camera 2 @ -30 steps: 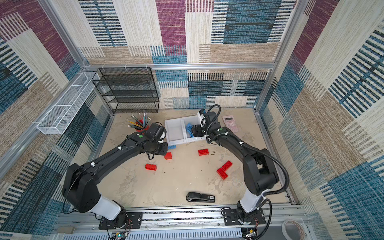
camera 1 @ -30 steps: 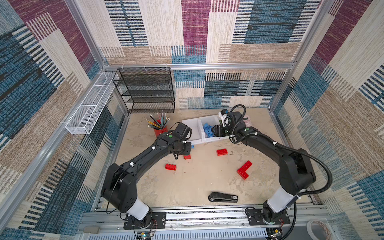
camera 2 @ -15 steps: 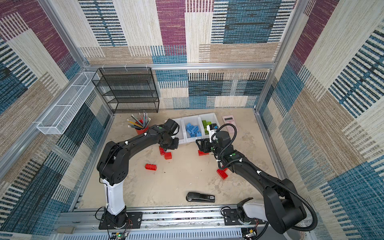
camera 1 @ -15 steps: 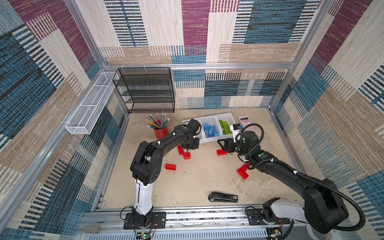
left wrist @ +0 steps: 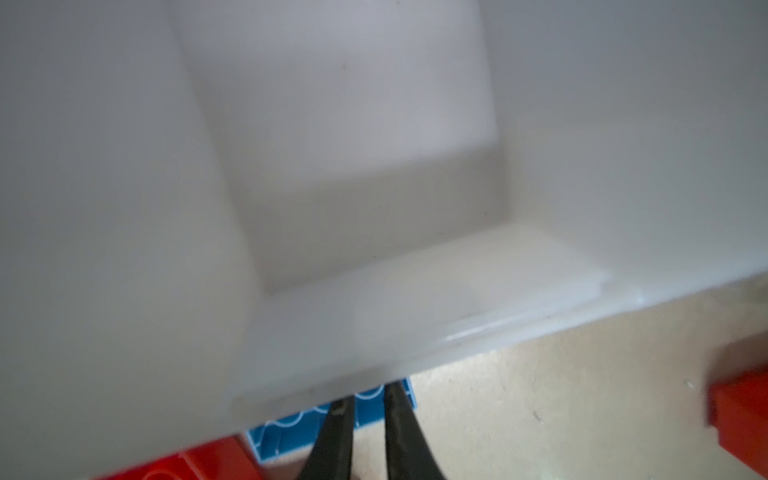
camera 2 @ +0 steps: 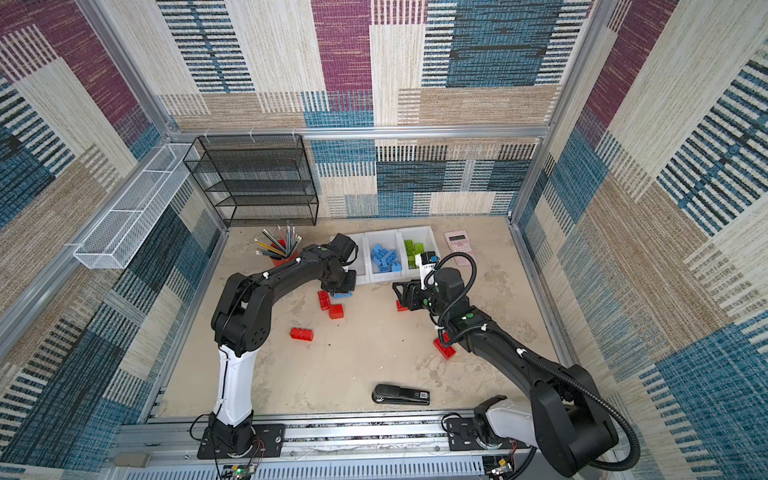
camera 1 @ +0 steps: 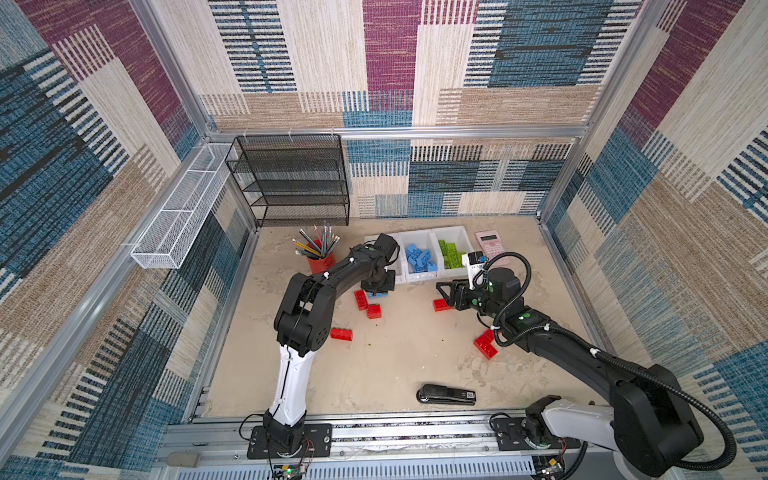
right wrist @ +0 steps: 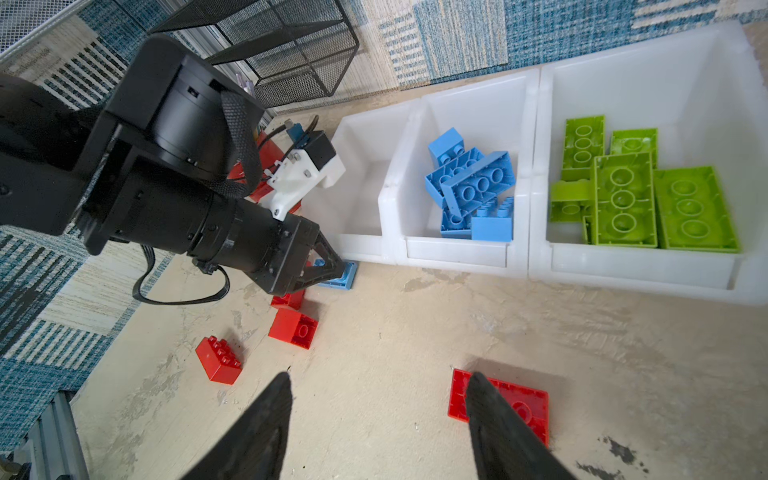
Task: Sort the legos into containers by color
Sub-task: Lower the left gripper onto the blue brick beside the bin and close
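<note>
1. A loose blue brick [right wrist: 337,278] lay on the table [camera 1: 395,365], just in front of the leftmost of three white bins [right wrist: 457,253]. The bins stood joined in a row toward the back wall.
2. The left gripper [right wrist: 341,269] reached down to that brick, fingers just over it. In the left wrist view the two fingers [left wrist: 337,428] stood narrowly apart with blue showing between them.
3. The middle bin held a heap of blue bricks [camera 1: 419,258]. The rightmost bin held green bricks [camera 1: 451,253].
4. The right gripper [right wrist: 378,376] hung low over a flat red brick [right wrist: 519,399] with its fingers spread open. One finger overlapped the brick in the right wrist view, but contact could not be told.
5. Other red bricks [camera 1: 374,311] lay loose on the table. Two sat just beside the left gripper, one nearer the left arm's base, and one partly hidden beside the right arm.
6. A red pencil cup [camera 1: 321,261] stood left of the bins, and a pink calculator [camera 1: 492,245] lay right of them.
7. A black stapler [camera 1: 446,395] lay near the front edge. A black mesh shelf [camera 1: 291,183] stood against the back wall, and a white wire tray [camera 1: 183,212] hung on the left wall.
</note>
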### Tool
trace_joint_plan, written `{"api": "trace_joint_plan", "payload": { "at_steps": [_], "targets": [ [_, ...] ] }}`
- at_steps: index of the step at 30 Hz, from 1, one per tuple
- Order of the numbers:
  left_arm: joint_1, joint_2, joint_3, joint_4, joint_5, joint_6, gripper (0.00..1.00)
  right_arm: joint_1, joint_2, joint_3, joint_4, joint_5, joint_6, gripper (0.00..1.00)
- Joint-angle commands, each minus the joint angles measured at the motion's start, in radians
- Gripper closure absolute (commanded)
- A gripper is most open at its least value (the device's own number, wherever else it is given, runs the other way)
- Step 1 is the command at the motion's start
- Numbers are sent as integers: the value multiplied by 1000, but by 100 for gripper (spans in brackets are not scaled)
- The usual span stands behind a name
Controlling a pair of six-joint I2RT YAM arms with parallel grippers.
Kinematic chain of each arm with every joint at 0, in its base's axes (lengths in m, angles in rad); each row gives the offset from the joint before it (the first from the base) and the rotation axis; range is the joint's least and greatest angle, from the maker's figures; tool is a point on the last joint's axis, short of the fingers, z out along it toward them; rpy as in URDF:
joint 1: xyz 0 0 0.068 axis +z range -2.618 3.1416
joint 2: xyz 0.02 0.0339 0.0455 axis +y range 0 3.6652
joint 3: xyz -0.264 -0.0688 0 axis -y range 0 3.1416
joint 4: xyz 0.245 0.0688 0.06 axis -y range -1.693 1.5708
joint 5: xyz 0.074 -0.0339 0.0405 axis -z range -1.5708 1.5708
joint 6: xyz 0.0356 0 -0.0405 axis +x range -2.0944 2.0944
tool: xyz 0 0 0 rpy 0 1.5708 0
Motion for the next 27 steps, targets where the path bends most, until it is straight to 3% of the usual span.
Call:
{"api": "trace_joint_plan", "payload": {
  "at_steps": [1,3,7,10,14,27],
  "targets": [
    [6,0,16,-6,-13,5,81,5,-2,-4,37,-11,9,32],
    [6,-10,6,-3,-14,4,76,9,-6,-2,31,-3,3,32],
    [6,-53,-55,20,-21,-15,52,15,-18,-6,35,6,-5,29],
    [5,-96,-120,51,-47,-33,42,20,-13,-7,35,6,-8,26],
    [5,-122,-170,81,-65,-49,38,30,-2,-8,40,8,-11,25],
    [-17,-39,-122,76,-64,-59,35,61,10,-18,48,28,-24,20]
  ]
}}
